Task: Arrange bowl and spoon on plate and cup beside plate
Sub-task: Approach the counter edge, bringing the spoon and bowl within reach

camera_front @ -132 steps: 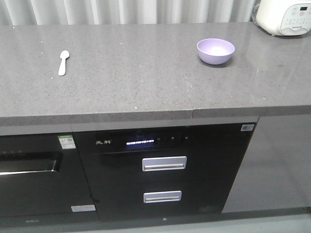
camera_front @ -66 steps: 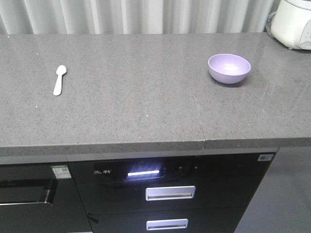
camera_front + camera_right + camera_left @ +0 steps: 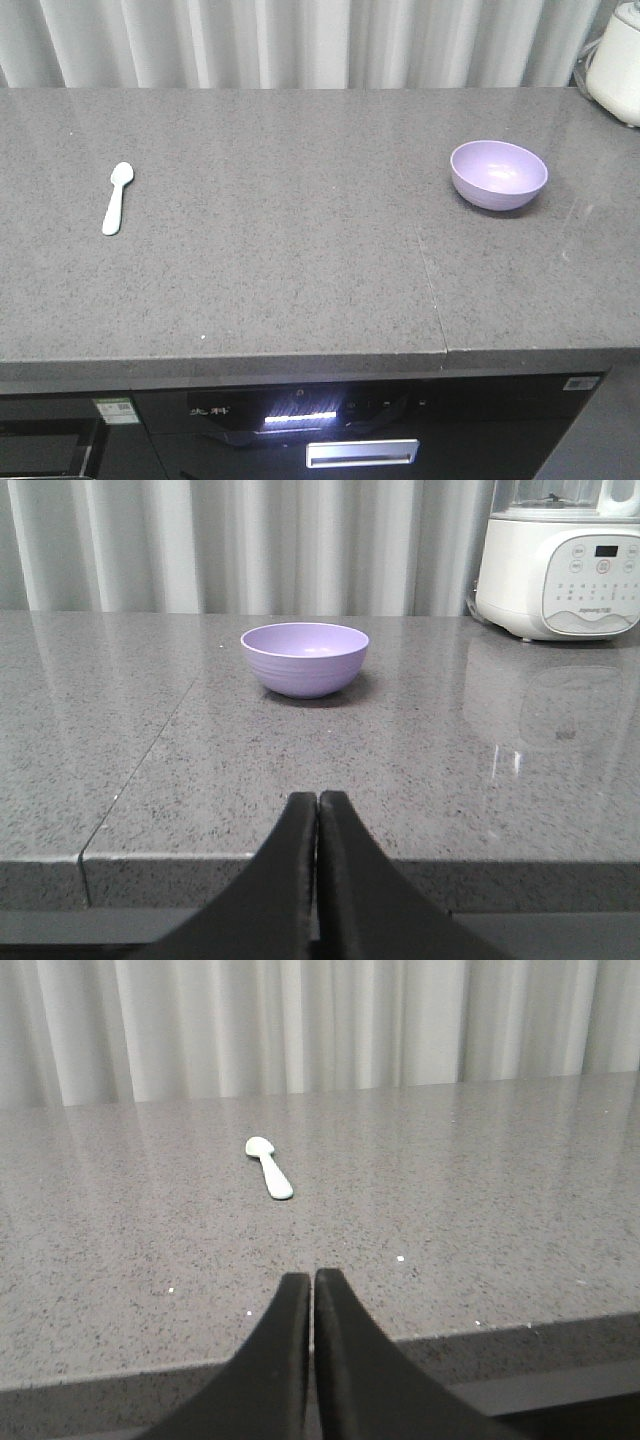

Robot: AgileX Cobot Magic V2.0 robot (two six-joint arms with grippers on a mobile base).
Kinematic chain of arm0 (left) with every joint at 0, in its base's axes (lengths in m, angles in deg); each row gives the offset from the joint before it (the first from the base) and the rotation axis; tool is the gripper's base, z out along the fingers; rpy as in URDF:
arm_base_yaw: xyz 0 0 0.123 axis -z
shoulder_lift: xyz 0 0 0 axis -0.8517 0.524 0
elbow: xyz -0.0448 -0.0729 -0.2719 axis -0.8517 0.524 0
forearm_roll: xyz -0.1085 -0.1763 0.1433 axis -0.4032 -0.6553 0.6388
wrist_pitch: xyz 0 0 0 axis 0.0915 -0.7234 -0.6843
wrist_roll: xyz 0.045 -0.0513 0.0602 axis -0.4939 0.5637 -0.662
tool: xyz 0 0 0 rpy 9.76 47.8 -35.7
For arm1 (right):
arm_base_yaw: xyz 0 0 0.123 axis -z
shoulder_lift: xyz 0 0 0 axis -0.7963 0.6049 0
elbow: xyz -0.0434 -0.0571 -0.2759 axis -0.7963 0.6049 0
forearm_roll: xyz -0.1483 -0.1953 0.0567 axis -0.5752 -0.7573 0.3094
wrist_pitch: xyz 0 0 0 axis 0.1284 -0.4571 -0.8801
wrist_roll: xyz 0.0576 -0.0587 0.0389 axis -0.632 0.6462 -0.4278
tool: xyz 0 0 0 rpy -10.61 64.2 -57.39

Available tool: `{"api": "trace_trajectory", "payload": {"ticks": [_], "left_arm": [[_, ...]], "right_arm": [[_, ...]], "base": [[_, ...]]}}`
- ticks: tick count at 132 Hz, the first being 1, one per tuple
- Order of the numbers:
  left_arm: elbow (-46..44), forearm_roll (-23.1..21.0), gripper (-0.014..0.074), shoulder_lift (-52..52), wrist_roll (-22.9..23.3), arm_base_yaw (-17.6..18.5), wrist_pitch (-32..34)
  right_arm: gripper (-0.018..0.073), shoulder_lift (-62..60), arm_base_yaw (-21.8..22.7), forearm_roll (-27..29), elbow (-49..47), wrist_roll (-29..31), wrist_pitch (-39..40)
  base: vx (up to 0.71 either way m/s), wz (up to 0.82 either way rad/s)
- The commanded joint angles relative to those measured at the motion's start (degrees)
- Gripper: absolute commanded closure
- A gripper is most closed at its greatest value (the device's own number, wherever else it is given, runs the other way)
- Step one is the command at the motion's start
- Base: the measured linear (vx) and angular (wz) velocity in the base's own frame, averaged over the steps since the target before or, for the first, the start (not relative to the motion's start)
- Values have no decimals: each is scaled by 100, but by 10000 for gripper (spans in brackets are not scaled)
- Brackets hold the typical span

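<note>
One grey countertop (image 3: 280, 280) carries one white appliance (image 3: 560, 565) at its far right. One lavender bowl (image 3: 498, 175), empty, sits right of centre. One pale spoon (image 3: 117, 198) lies flat, well apart on the left. The left gripper (image 3: 313, 1285) and right gripper (image 3: 318, 805) each have their jaws pressed together, holding nothing, at the counter's near edge.

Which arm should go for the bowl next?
The right. The bowl sits upright straight ahead of the right gripper, whose jaws are closed at the counter edge. The left gripper, also closed, faces the spoon instead; the bowl is outside its view.
</note>
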State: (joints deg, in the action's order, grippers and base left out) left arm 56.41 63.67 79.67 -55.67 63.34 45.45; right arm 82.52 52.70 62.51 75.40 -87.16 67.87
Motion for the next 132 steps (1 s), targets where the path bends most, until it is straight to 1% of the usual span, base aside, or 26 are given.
{"api": "trace_trajectory", "payload": {"ticks": [1,132], "left_arm": [[63,1,603,-91,34,41,397],[63,1,603,-91,34,41,397]], "right_arm": [[560,-18,2,-18,36,52,450],[560,-18,2,-18,36,52,450]], "base": [[12,2],[8,1]]}}
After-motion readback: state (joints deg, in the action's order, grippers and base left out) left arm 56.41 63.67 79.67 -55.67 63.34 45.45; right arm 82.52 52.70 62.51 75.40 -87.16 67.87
